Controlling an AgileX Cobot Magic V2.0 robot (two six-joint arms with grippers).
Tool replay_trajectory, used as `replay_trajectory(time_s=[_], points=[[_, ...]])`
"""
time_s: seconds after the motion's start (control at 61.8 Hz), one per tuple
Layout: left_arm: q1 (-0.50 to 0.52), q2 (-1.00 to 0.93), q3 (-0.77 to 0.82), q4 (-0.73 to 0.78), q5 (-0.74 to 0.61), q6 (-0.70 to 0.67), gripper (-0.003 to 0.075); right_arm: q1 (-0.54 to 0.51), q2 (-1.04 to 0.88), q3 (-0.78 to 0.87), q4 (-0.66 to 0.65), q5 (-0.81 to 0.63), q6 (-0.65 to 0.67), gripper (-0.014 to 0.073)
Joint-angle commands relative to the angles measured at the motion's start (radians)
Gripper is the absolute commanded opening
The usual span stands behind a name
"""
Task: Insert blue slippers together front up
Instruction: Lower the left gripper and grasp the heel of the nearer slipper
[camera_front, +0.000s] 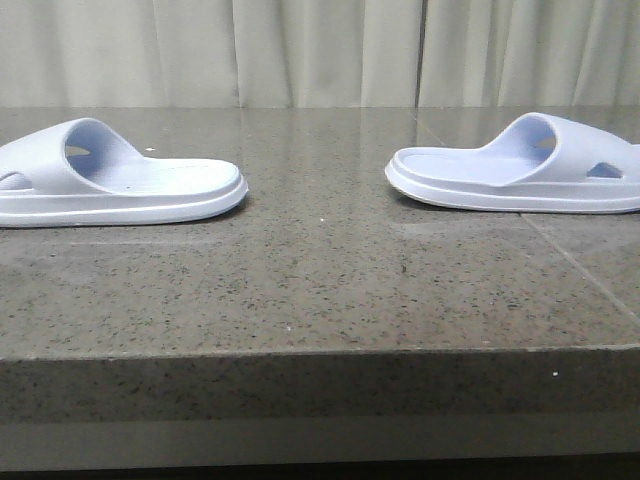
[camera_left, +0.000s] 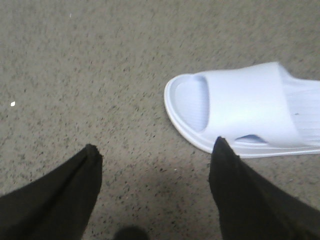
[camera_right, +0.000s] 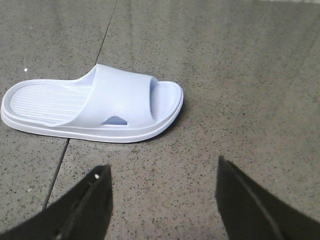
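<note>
I have both slippers flat on the bench (camera_front: 320, 300), well apart: the left slipper (camera_front: 110, 180) heel-inward, the right slipper (camera_front: 520, 175) likewise. Left fingers (camera_left: 95, 160) and right fingers (camera_right: 102, 177) are partly open, holding nothing. My worry: pinching the soft strap could fold it, or nudging a sole might skid it away on the smooth stone.

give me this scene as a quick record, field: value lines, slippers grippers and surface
left slipper: pale lavender-blue foam slide, sole down, heel toward centre
right slipper: matching pale blue foam slide, sole down, heel toward centre
spacing: apart, a bare gap between them
surface: speckled grey stone table
left gripper: open, empty, beside the left slipper's toe end
right gripper: open, empty, short of the right slipper
task state: slippers not yet joined
</note>
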Motion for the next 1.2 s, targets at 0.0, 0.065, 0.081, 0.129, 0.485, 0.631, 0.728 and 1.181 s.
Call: replay_trajectory(time_s=[0.0,0.065,0.081,0.129,0.485,0.631,0.728,1.181], points=[[0.05,0.072,-0.078,-0.018,0.015,0.007,0.0459,-0.006,0.013,-0.036,-0.011,-0.07,-0.008,0.0476],[0.1,0.126,-0.104,-0.085,0.033,0.067,0.0459,-0.006,0.013,-0.036,-0.011,-0.07,-0.008,0.0476],[0.111,0.137,-0.107,-0.109,0.035,0.086,0.0459,-0.006,0.013,-0.036,-0.011,-0.07,-0.008,0.0476],[0.161,0.181,-0.119,-0.233,0.038,0.175,0.0459,-0.006,0.013,-0.036,-0.011,-0.07,-0.008,0.0476],[0.341,0.438,-0.136,-0.846,0.107,0.631,0.0459,-0.006,0.013,-0.036,-0.011,-0.071,-0.008,0.0476],[0.336,0.516,-0.151,-0.916,0.108,0.673,0.0459,-0.006,0.013,-0.036,-0.011,-0.071,-0.008,0.0476],[0.336,0.555,-0.155,-0.976,0.11,0.718,0.0459,-0.006,0.013,-0.036,-0.011,-0.071,-0.008,0.0476],[0.293,0.675,-0.155,-1.07,0.131,0.785,0.0459,-0.006,0.013,-0.036,-0.011,-0.07,-0.008,0.0476]])
